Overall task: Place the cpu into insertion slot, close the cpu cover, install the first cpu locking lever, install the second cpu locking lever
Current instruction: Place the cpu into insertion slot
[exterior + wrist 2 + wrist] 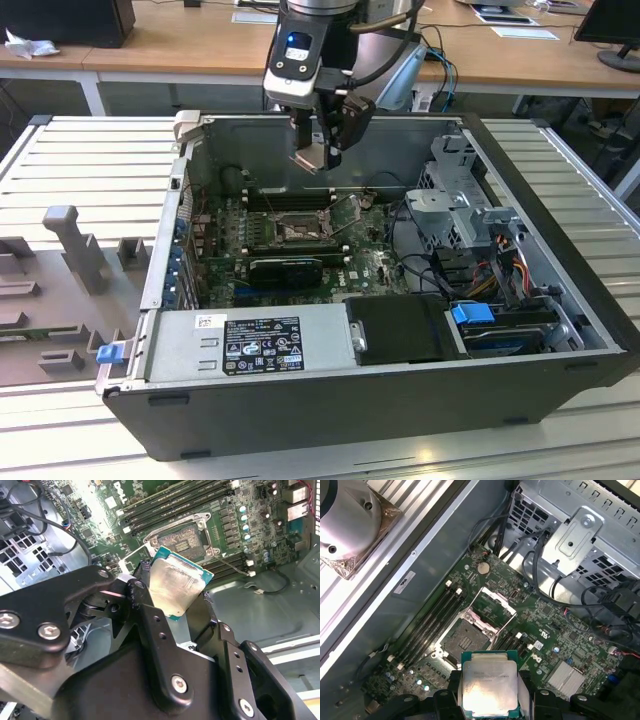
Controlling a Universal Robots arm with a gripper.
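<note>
My gripper (314, 156) hangs inside the open computer case, shut on the cpu (308, 160), a flat square chip with a pale metal face. In both wrist views the cpu (177, 587) (489, 689) sits face-on between the two black fingers (145, 592). The insertion slot (297, 229) (186, 537) (464, 639) lies bare on the green motherboard, below the chip and apart from it. The cpu cover (492, 606) stands tilted up on its hinge beside the slot, and thin wire levers (347, 205) stick up near it.
Long black memory slots (432, 622) flank the socket. A metal drive cage (450, 190) with cables (500, 270) fills the exterior view's right side of the case. The power supply (250, 345) lies along the near wall, and the case walls (170, 230) ring the board.
</note>
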